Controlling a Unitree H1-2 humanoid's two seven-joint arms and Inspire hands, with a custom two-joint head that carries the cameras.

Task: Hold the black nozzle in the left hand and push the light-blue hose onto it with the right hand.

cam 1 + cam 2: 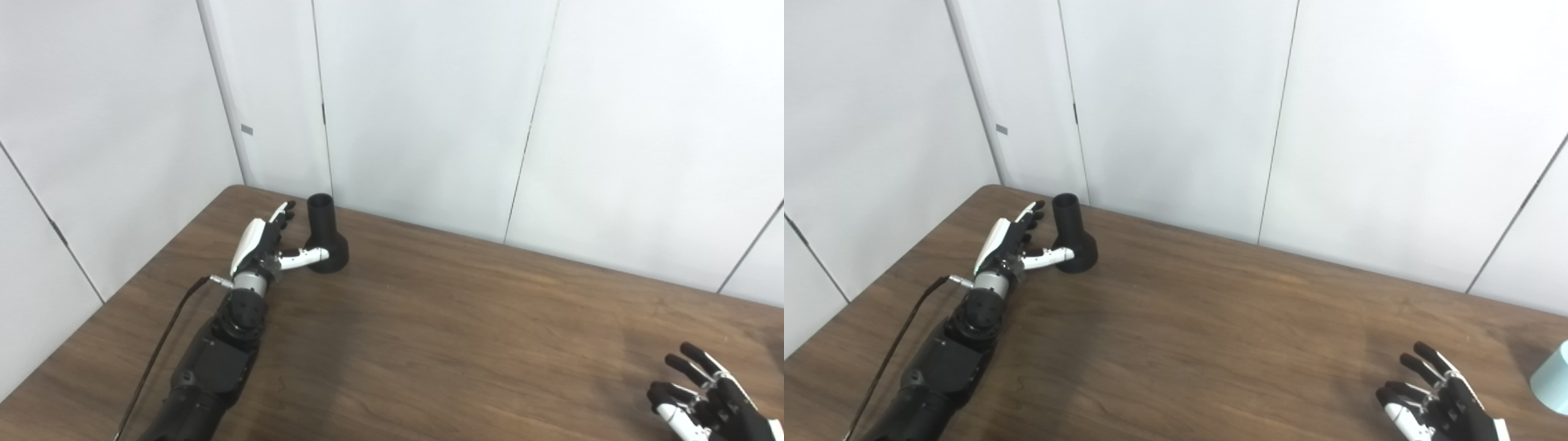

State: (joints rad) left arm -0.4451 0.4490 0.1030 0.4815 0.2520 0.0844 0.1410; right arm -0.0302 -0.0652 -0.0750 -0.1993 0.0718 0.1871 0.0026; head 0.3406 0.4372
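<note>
The left robot hand point(264, 242) lies spread beside the black nozzle point(325, 236), its thumb touching the flared base and its fingers point(282, 215) stretched past the neck, gripping nothing. The nozzle stands upright near the far left corner of the table point(465, 343). Well apart, the right robot hand point(1433, 404) hovers spread and empty, near the light-blue hose point(1552, 370) at the right edge.

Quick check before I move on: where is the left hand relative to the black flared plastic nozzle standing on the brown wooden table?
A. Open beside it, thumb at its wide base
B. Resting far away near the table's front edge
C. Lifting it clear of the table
A: the left hand is open beside the upright black flared plastic nozzle, thumb against the base, which sits on the brown wooden table.
</note>
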